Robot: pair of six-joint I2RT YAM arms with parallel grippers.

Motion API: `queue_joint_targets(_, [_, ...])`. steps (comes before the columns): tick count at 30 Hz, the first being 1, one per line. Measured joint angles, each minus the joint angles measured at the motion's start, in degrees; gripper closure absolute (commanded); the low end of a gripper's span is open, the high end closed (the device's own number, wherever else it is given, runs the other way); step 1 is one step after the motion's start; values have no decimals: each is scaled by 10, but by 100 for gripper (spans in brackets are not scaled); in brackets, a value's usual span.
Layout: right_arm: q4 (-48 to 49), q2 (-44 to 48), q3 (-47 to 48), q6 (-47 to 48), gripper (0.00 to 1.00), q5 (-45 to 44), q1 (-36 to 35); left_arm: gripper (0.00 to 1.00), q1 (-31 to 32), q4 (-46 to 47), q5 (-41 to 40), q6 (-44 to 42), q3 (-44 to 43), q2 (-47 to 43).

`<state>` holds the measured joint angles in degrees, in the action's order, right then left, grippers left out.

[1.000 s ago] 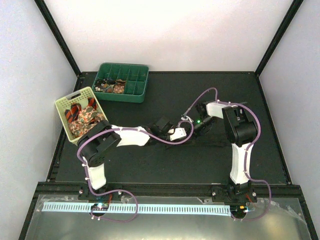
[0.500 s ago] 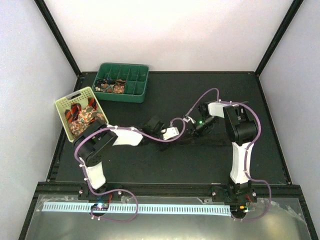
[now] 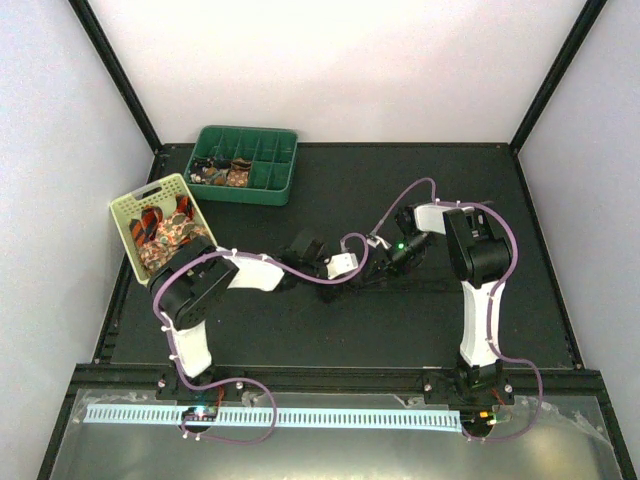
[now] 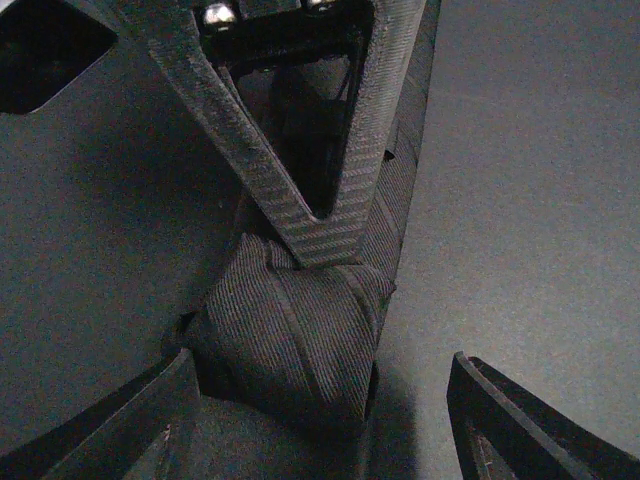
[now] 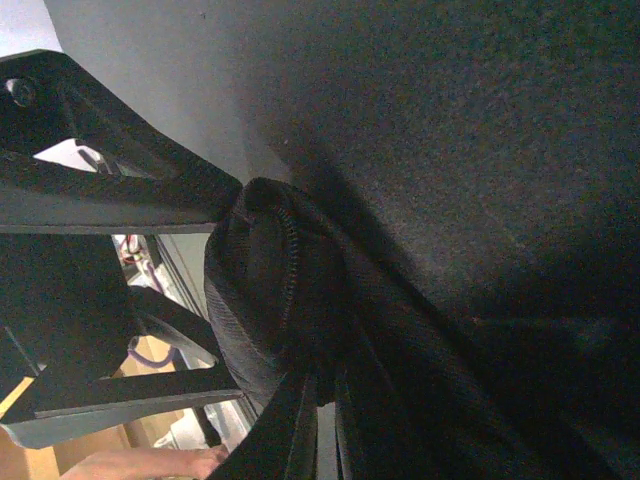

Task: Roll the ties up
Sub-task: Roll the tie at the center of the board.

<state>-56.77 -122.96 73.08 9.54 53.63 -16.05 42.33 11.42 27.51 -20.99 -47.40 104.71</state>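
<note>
A very dark ribbed tie (image 4: 290, 335) lies partly rolled on the black mat; its loose tail runs away under the right gripper's fingers (image 4: 250, 170). My right gripper (image 5: 322, 385) is shut on the rolled end (image 5: 265, 290). My left gripper (image 4: 320, 440) stands open, its fingers either side of the roll and not touching it. In the top view the left gripper (image 3: 355, 268) and right gripper (image 3: 378, 268) meet at mid-table, where the dark tie hardly shows against the mat.
A green compartment tray (image 3: 270, 180) at the back left holds a few rolled ties (image 3: 222, 172). A pale yellow-green basket (image 3: 128, 210) left of the arms holds loose striped and floral ties (image 3: 165, 232). Purple cables loop along both arms.
My left gripper has opened and drawn back to the left, off the roll. My right gripper has closed on the rolled end.
</note>
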Motion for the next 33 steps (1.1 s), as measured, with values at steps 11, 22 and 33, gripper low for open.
queue_joint_targets(11, [-33, -20, 28, 13, 96, -10, 0, 26, -10, 42, 28, -25, -6, 35])
queue_joint_targets(22, [-63, -34, 52, 39, 96, -23, 0, 22, -38, 57, 73, -61, -12, 53])
queue_joint_targets(33, [-64, -35, 53, 43, 95, -23, 0, 40, -23, 63, 97, -92, -23, 75])
